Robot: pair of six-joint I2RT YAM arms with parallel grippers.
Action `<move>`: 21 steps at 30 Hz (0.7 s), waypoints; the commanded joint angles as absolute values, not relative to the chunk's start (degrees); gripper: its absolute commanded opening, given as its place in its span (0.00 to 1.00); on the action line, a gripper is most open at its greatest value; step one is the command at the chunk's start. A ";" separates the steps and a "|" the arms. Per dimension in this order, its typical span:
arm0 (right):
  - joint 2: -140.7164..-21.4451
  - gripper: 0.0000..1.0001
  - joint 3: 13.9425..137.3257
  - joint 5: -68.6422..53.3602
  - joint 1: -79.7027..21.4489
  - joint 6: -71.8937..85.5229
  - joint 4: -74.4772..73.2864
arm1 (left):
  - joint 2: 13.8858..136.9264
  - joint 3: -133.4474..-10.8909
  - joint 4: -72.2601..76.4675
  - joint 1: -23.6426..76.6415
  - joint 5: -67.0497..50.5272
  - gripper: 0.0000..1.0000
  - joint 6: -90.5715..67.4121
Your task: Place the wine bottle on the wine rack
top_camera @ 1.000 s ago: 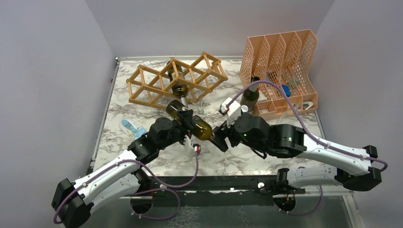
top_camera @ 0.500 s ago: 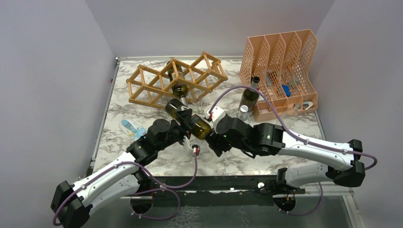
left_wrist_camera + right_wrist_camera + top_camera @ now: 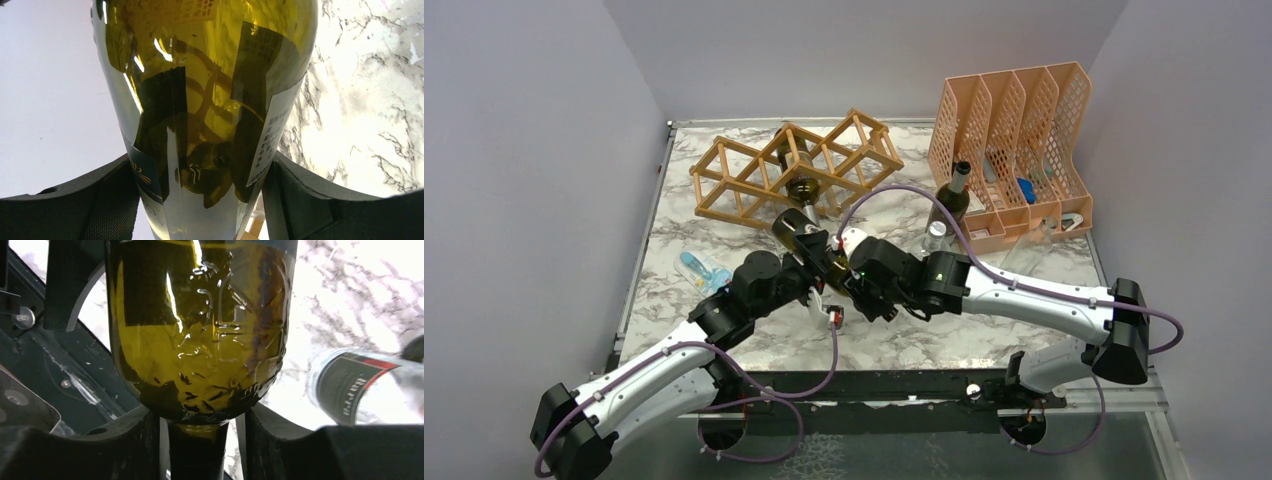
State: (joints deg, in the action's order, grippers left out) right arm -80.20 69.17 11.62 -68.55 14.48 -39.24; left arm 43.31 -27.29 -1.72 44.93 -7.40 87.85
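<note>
Left end effector (image 3: 200, 197) clamps wine bottle (image 3: 205, 75) near wine rack (image 3: 796, 166); right end effector (image 3: 197, 450) closure unclear

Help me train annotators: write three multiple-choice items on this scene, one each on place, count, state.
1. The upright dark bottle stands: A beside the peach file holder; B between the arm bases; C against the left wall.
2. Bottles lying in the wine rack: A none; B one; C three.
3. The left gripper is: A open, empty; B shut on the wine bottle's body; C shut on the rack.
Answers: 1 A, it stands by the holder's front corner; 2 B, a single bottle fills one cell; 3 B, both fingers press the bottle's sides.
</note>
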 commanded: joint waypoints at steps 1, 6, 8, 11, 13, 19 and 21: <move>-81.88 0.41 68.10 8.61 -67.21 13.89 -36.27 | 41.63 -28.72 4.70 44.91 -9.49 0.00 86.62; -80.67 0.01 66.91 10.56 -66.95 13.07 -34.58 | 41.93 -29.64 3.35 44.91 -10.35 0.00 83.87; -79.58 0.01 66.71 12.64 -66.89 12.72 -33.76 | 42.05 -29.65 3.25 44.87 -10.75 0.00 82.70; -78.09 0.01 67.39 15.60 -66.92 12.17 -33.15 | 41.97 -29.18 3.65 44.91 -10.66 0.60 81.64; -77.34 0.01 68.09 17.62 -66.89 12.09 -33.00 | 42.07 -28.90 3.82 44.91 -10.48 0.98 81.34; -72.58 0.01 68.87 22.39 -66.90 12.97 -32.17 | 41.90 -29.30 2.87 44.91 -10.46 0.99 81.25; -70.33 0.01 68.86 23.30 -66.88 13.09 -31.46 | 41.71 -29.64 2.66 44.91 -10.46 0.99 81.02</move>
